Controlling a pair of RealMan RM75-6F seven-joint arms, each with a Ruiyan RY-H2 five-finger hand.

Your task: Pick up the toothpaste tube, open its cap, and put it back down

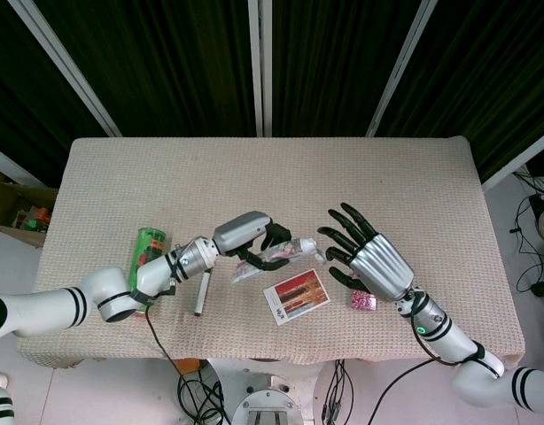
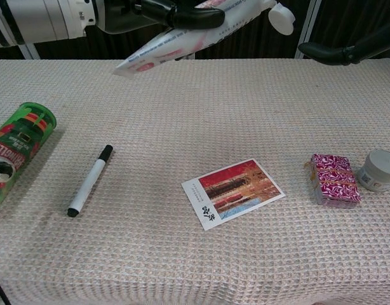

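Observation:
My left hand [image 1: 247, 237] grips a pink and white toothpaste tube [image 1: 270, 259] above the table, its flat tail [image 2: 128, 63] pointing down to the left. In the chest view the tube's white flip cap [image 2: 282, 18] hangs open at the right end. My right hand [image 1: 365, 258] hovers just right of the cap with fingers spread, holding nothing. Only the tips of its dark fingers [image 2: 338, 52] show in the chest view.
A picture card [image 2: 232, 192] lies mid-table. A black and white marker [image 2: 89, 180] and a green can [image 2: 16, 150] on its side lie to the left. A pink patterned packet [image 2: 333, 178] and a small white jar [image 2: 380, 169] sit at the right.

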